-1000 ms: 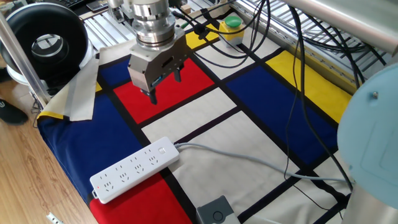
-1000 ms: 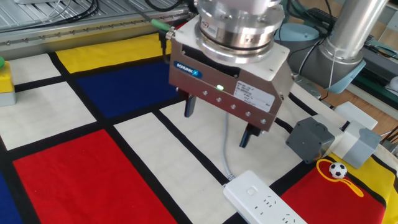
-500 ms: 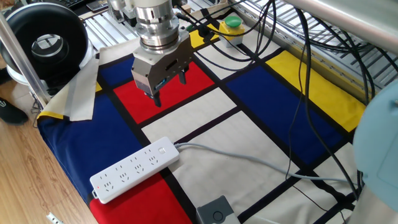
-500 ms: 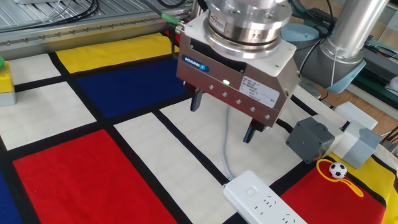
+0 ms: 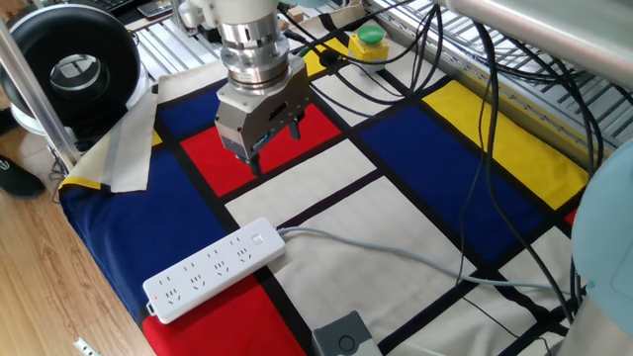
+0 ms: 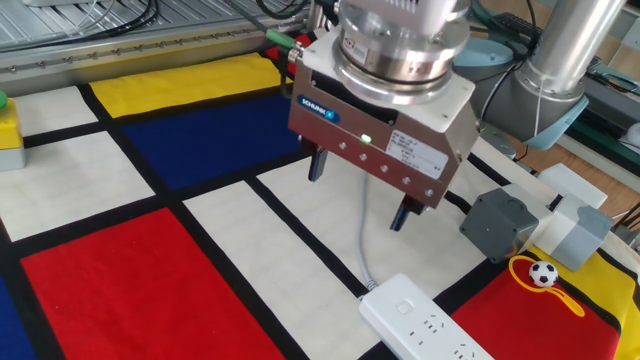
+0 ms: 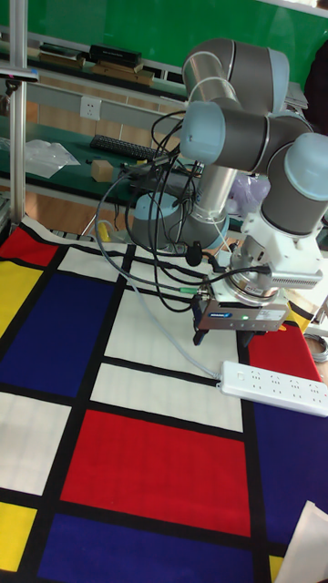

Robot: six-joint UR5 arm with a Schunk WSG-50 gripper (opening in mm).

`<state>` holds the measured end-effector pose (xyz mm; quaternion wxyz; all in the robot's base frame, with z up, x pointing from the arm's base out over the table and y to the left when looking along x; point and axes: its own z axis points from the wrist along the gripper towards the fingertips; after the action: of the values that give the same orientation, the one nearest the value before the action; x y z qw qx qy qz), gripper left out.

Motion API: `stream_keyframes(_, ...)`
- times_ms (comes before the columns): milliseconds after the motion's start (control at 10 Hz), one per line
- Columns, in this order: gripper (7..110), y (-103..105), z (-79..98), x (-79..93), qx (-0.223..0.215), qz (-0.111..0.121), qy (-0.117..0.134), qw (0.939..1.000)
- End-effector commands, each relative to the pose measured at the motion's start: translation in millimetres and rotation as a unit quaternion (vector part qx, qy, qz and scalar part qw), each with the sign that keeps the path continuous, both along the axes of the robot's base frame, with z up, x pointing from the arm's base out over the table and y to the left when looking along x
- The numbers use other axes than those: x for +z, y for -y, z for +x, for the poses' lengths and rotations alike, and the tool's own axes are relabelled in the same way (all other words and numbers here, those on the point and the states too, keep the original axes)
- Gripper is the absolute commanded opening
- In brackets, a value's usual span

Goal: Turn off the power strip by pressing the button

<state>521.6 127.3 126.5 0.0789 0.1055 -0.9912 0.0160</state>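
Fingers (image 6: pixel 360 190) shifted, power strip (image 6: pixel 425 323) below

White power strip (image 5: pixel 214 269), pale grey cord (image 5: pixel 396 253); tablecloth (image 5: pixel 425 148) in red, blue, yellow, white blocks with black lines; green button (image 5: pixel 370 36).

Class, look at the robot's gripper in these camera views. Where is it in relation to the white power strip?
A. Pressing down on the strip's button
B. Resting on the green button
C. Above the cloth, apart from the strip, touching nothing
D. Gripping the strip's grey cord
C: the gripper hangs over the red and white panels of the cloth, its fingers clear of the power strip, which lies untouched nearer the table edge.
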Motion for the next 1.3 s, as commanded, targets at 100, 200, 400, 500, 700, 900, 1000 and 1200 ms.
stream_keyframes(100,88,-10.6,7.4,-9.2,0.006,0.005,-0.001,1.0000)
stream_keyframes(200,88,-7.4,13.8,-2.6,0.026,-0.012,-0.003,0.9996)
stream_keyframes(400,88,-12.4,25.8,8.4,0.047,0.004,-0.001,0.9989)
stream_keyframes(500,88,-13.5,26.5,9.2,0.044,0.008,0.000,0.9990)
stream_keyframes(700,88,-2.7,29.2,14.2,0.036,-0.026,0.002,0.9990)
stream_keyframes(900,66,26.9,36.5,30.3,0.090,-0.068,-0.007,0.9936)
stream_keyframes(1000,66,43.8,44.0,38.7,0.110,-0.085,-0.013,0.9902)
stream_keyframes(1200,66,56.0,43.9,44.6,0.099,-0.102,-0.014,0.9897)
